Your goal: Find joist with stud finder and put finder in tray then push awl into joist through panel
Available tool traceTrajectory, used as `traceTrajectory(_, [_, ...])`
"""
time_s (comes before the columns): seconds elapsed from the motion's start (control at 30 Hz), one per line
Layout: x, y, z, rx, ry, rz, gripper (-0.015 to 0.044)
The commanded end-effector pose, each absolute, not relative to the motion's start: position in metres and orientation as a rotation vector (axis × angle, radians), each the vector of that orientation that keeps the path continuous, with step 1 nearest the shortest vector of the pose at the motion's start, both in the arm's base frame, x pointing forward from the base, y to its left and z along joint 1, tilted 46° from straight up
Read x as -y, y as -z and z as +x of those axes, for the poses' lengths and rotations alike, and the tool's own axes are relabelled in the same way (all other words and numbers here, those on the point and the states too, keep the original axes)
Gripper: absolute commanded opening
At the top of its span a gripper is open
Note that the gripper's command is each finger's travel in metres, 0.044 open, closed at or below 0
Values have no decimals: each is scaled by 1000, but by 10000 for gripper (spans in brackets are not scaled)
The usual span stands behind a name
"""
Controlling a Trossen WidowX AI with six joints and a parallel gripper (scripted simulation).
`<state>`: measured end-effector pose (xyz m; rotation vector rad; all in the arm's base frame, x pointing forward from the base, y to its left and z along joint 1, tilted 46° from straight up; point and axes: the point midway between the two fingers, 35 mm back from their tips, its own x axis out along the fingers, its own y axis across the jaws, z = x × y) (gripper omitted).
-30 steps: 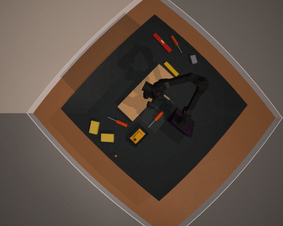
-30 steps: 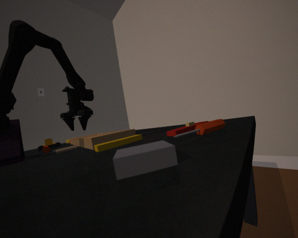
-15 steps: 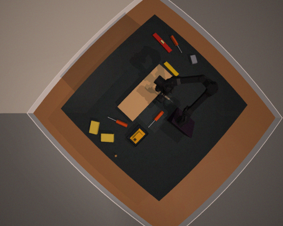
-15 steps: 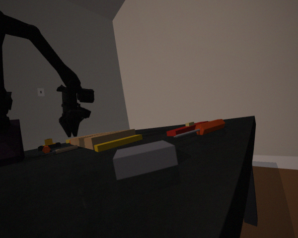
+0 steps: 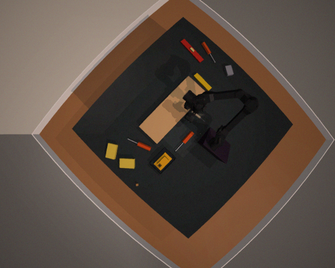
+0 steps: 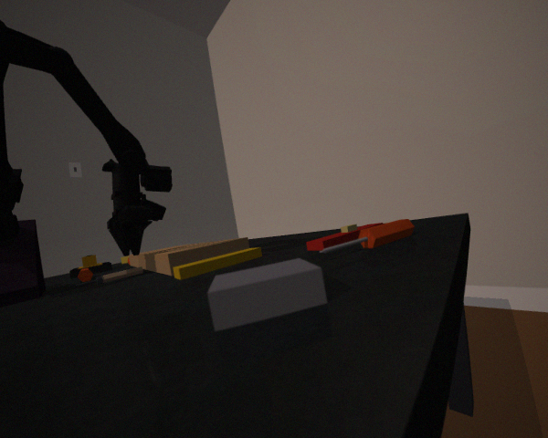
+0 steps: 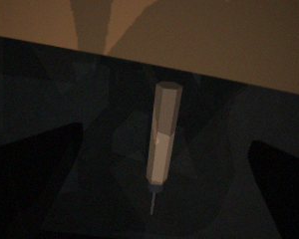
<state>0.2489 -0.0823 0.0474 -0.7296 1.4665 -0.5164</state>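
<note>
The awl (image 7: 163,139) (image 5: 200,116) (image 6: 121,274), with a pale wooden handle and a thin steel tip, lies flat on the dark mat just off the long edge of the tan floor panel (image 5: 160,116) (image 6: 194,252) (image 7: 199,35). My gripper (image 7: 166,139) (image 5: 194,111) (image 6: 129,249) is open and empty. It hangs straight above the awl, one finger on each side, without touching it. The orange stud finder (image 5: 162,161) (image 6: 89,260) lies in the dark tray (image 5: 152,162) near the panel's lower corner.
An orange screwdriver (image 5: 187,137) lies between awl and tray, another (image 5: 143,146) left of the tray, a third (image 5: 207,48) (image 6: 387,232) by a red level (image 5: 191,50) (image 6: 340,235). A yellow bar (image 5: 202,81) (image 6: 217,263), a grey block (image 5: 229,70) (image 6: 267,292) and two yellow blocks (image 5: 111,151) (image 5: 127,163) lie around.
</note>
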Motion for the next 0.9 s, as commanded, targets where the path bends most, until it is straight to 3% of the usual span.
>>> traceTrajectory(0.0, [87,-43,249,-1471,514,-737,440])
traceTrajectory(0.8, [113,-18,253,-1467,519,-740,440])
traceTrajectory(0.87, [113,-18,253,-1467,519,-740,387])
